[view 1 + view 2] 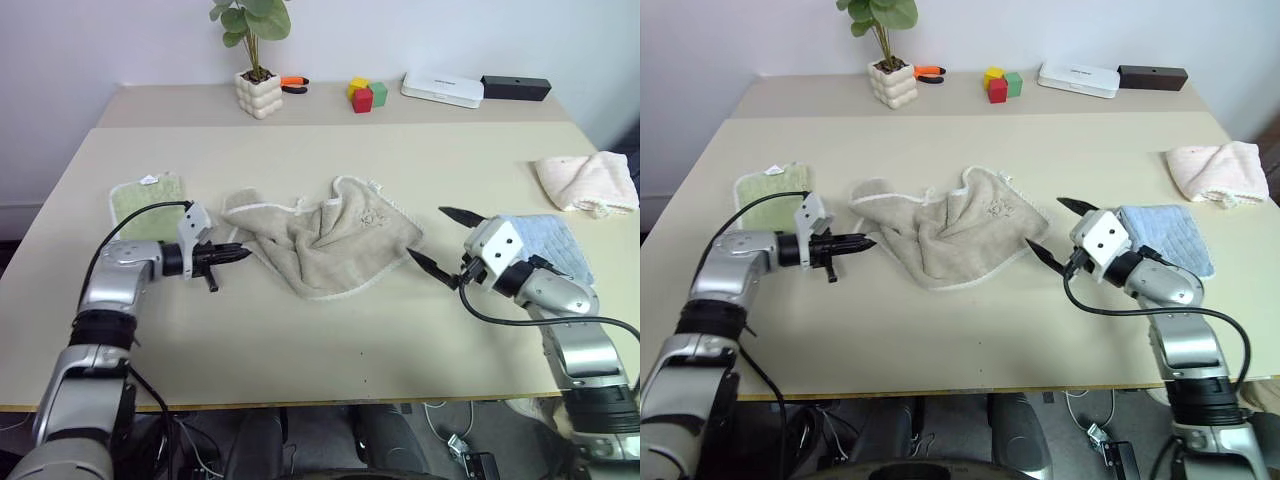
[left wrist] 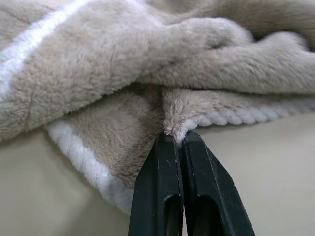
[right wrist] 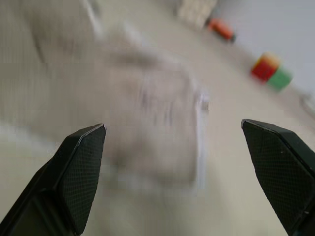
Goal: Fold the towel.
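Observation:
The beige towel (image 1: 335, 240) lies crumpled in the middle of the table, its white edging showing along the front and left. At the towel's left edge my left gripper (image 1: 243, 253) is shut, and the left wrist view shows the fingertips (image 2: 167, 147) pinching a small fold of the towel's corded edge (image 2: 197, 123). My right gripper (image 1: 425, 232) is open just off the towel's right corner, pointing at it with nothing between its fingers. In the right wrist view the towel (image 3: 147, 98) shows blurred beyond the wide-spread fingers.
A small green cloth (image 1: 147, 203) lies left of the towel and a folded blue cloth (image 1: 548, 245) sits under my right arm. A pinkish towel (image 1: 588, 182) is at the right edge. A potted plant (image 1: 259, 92), coloured blocks (image 1: 366, 94) and boxes (image 1: 442, 88) line the back.

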`<action>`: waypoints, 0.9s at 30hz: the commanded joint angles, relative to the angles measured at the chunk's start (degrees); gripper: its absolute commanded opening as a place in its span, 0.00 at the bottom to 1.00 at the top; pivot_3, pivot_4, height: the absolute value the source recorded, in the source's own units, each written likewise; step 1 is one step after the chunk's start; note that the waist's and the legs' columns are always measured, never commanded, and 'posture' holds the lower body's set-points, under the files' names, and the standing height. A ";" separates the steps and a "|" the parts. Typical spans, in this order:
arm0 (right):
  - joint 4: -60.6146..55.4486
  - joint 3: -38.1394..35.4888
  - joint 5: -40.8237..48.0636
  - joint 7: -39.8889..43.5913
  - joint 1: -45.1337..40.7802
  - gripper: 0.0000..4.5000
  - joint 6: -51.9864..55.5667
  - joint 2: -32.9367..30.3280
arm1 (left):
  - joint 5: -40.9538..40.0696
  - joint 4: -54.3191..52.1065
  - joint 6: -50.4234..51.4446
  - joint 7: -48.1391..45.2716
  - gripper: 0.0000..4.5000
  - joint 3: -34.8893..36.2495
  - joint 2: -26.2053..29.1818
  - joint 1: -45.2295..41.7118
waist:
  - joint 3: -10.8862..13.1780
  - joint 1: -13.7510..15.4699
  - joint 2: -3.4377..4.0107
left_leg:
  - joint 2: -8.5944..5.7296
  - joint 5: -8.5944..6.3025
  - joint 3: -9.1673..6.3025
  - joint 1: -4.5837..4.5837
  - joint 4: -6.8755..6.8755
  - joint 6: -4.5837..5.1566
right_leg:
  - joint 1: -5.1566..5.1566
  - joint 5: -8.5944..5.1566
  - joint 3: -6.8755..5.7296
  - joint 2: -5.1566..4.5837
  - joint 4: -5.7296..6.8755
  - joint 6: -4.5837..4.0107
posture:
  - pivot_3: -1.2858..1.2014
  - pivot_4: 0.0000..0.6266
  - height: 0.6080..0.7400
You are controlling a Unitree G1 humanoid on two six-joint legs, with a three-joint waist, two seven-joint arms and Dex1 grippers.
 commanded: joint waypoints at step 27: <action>51.81 24.03 -41.64 -23.83 -32.10 0.59 -42.19 0.06 | -12.73 -26.94 15.25 11.84 0.00 8.83 3.60 15.37 | -0.11 -1.99 -0.23 | 0.04 0.02 0.06 0.52 -0.06 -0.03 | 0.39 0.04 0.08 0.02 -0.01 -0.10 | 0.52 0.24 1.00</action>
